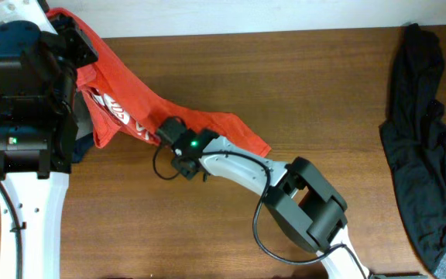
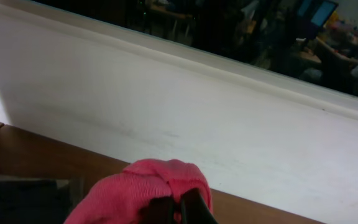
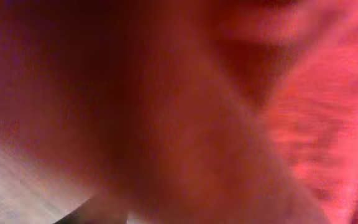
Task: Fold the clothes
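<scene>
The red-orange T-shirt with white lettering is stretched in a band from the top left corner down to the table's middle. My left gripper is raised at the far left and shut on a bunched fold of the shirt. My right gripper sits at the shirt's lower edge, where the cloth narrows and pulls tight. Blurred red cloth fills the right wrist view and hides the fingers. The limp black garment lies crumpled at the table's right edge, away from both grippers.
The wooden table shows between the two garments. The left arm's black body stands over the left edge. A white wall runs along the table's back edge. A black cable loops beside the right wrist.
</scene>
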`<act>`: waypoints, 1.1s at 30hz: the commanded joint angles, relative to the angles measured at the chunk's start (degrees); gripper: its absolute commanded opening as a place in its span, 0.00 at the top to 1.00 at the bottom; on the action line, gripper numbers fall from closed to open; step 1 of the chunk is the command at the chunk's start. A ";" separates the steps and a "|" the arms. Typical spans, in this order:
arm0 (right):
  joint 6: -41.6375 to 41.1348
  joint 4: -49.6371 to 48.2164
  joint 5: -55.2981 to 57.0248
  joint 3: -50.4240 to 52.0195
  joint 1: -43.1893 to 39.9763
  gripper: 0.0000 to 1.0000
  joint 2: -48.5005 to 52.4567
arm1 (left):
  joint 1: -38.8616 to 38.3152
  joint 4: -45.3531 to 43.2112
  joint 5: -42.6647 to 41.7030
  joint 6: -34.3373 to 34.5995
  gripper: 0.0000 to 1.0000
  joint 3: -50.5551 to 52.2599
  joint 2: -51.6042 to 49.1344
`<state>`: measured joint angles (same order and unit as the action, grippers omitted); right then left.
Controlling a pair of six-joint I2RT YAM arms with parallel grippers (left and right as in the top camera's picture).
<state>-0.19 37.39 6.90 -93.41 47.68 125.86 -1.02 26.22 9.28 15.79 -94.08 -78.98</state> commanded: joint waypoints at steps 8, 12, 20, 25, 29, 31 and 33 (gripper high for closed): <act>-0.70 -0.35 -4.22 0.42 -2.69 0.45 1.29 | -0.11 -0.02 0.61 -0.90 1.00 -1.33 0.55; -0.74 -0.11 -6.78 0.42 -2.64 0.45 1.29 | -0.11 -0.02 0.61 -0.90 1.00 -1.33 0.55; -0.72 1.09 -10.36 0.42 -2.29 0.49 1.29 | -0.11 -0.02 0.61 -0.90 0.99 -1.33 0.55; -0.70 1.16 -10.19 0.63 -2.16 0.50 1.29 | -0.11 0.15 0.59 -0.90 0.99 -1.33 0.55; -0.70 -0.09 -10.12 1.33 -2.16 0.49 1.60 | -0.11 0.59 0.61 -0.90 0.99 -1.33 0.55; -0.70 -0.31 -10.14 1.38 -2.14 0.49 2.03 | -0.11 0.87 0.61 -0.90 0.99 -1.33 0.55; -0.70 -0.42 -10.14 1.38 -2.14 0.49 2.67 | -0.11 1.11 0.59 -0.90 0.99 -1.33 0.55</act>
<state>-0.27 37.17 -2.72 -92.97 45.08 126.32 -1.02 27.42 9.28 15.79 -94.08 -78.98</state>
